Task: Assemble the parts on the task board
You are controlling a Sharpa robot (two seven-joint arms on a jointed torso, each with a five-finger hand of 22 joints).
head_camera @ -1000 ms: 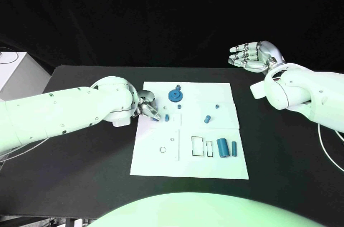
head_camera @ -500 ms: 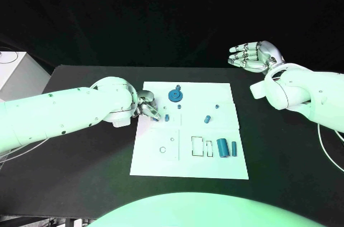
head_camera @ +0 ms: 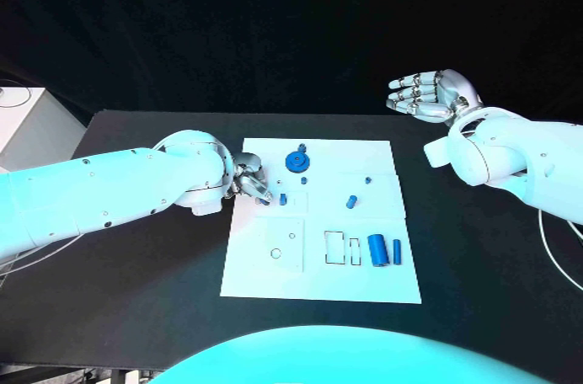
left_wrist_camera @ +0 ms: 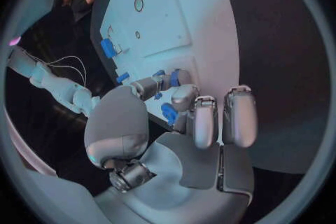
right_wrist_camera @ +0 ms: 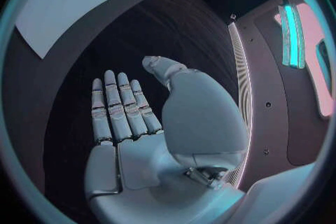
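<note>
The white task board (head_camera: 322, 274) lies in the middle of the black table. My left hand (head_camera: 252, 182) sits at the board's left edge with its fingers curled. Its thumb and a fingertip (left_wrist_camera: 183, 94) pinch a small blue peg (head_camera: 283, 200) that is held up off the board (left_wrist_camera: 175, 22); the same peg (left_wrist_camera: 175, 77) shows blue at the fingertips. A blue gear (head_camera: 296, 160) lies just beyond the hand. My right hand (head_camera: 428, 93) hangs high past the table's far right, palm (right_wrist_camera: 140, 151) bare, fingers straight and side by side, holding nothing.
Other blue parts lie on the board: a thick cylinder (head_camera: 377, 250) beside a thin pin (head_camera: 396, 250) at the right, a short piece (head_camera: 351, 202), and two tiny ones (head_camera: 302, 180) (head_camera: 367, 180). Outlined slots (head_camera: 334, 246) and a round hole (head_camera: 275, 252) mark the near half. A white box (head_camera: 30, 123) stands at the far left.
</note>
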